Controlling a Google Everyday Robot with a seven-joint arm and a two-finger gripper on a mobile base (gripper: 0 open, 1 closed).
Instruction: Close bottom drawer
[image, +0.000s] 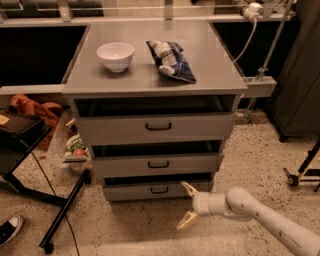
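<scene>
The bottom drawer (150, 190) is a narrow grey metal front with a small black bar handle (159, 190), the lowest of three in the grey cabinet. It stands slightly pulled out, with a dark gap above its front. My gripper (188, 206) is low in front of the drawer's right end, near the floor. Its two cream fingers are spread wide apart and hold nothing. The upper fingertip (186, 186) lies close to or against the drawer front's right part; the lower one (183, 224) points at the floor.
The middle drawer (158, 164) and top drawer (158, 127) are also pulled out a little. A white bowl (115, 55) and a chip bag (171, 61) lie on the cabinet top. A black stand leg (65, 210) and a shoe (10, 229) are on the floor at left.
</scene>
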